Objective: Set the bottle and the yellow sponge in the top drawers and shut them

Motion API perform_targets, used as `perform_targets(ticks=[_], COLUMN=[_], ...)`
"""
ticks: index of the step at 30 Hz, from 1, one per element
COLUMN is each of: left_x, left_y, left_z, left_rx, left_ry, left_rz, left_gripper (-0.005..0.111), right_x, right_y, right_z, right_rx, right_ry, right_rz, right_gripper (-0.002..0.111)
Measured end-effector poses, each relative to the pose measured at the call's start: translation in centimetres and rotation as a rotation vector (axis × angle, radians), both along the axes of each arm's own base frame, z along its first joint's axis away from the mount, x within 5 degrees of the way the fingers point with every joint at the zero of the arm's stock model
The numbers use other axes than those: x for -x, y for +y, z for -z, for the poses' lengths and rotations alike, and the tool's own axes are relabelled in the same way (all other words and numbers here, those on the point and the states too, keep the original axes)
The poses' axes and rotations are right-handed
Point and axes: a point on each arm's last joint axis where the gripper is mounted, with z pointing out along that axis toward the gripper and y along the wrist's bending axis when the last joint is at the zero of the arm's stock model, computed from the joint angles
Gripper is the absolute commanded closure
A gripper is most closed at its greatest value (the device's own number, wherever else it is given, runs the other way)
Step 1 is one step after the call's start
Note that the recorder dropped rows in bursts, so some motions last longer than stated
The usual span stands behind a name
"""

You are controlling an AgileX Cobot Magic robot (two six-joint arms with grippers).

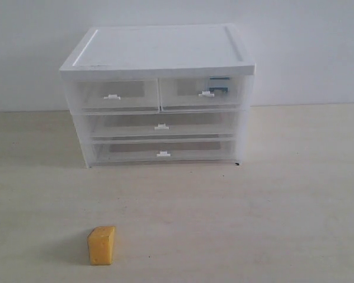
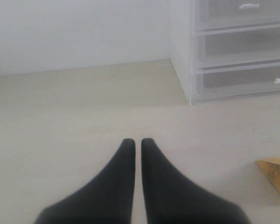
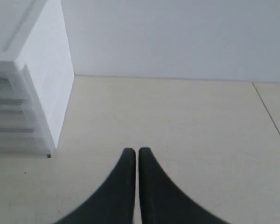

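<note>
The yellow sponge (image 1: 101, 245) stands on the table near its front left, well in front of the cabinet; its corner shows in the left wrist view (image 2: 276, 175). The bottle (image 1: 219, 86) shows dimly as a teal shape inside the right top drawer (image 1: 203, 93), which is shut. The left top drawer (image 1: 113, 95) is shut too and looks empty. My left gripper (image 2: 137, 141) is shut on nothing, over bare table beside the sponge. Empty as well, my right gripper (image 3: 133, 150) is shut and hovers over the table to the cabinet's right. Neither gripper appears in the exterior view.
The white-topped cabinet (image 1: 159, 44) stands at the back middle of the table, against a pale wall. Two wider drawers (image 1: 161, 127) below the top pair are shut. A thin seam (image 3: 270, 116) crosses the table on the right.
</note>
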Motion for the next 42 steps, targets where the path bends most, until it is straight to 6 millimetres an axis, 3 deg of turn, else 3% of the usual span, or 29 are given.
perform_targets(ticks=[6, 11, 30, 34, 38, 42], left_x=[0.0, 0.0, 0.0, 0.0, 0.0, 0.0], left_y=[0.0, 0.0, 0.0, 0.0, 0.0, 0.0], left_z=[0.0, 0.0, 0.0, 0.0, 0.0, 0.0], left_rx=[0.000, 0.000, 0.000, 0.000, 0.000, 0.000], left_ry=[0.000, 0.000, 0.000, 0.000, 0.000, 0.000], left_rz=[0.000, 0.000, 0.000, 0.000, 0.000, 0.000], left_gripper=[0.103, 0.103, 0.103, 0.103, 0.103, 0.103], right_x=[6.5, 8.7, 9.8, 11.1, 12.7, 13.2], right_y=[-0.6, -0.9, -0.9, -0.5, -0.5, -0.5], right_z=[-0.2, -0.9, -0.2, 2.7, 8.4, 11.8], right_rx=[-0.055, -0.069, 0.056, 0.077, 0.049, 0.036], right_ry=[-0.184, -0.266, -0.203, -0.233, -0.292, -0.295], right_rz=[0.006, 0.009, -0.049, -0.111, -0.123, -0.122], right_gripper=[0.108, 0.108, 0.108, 0.108, 0.108, 0.108])
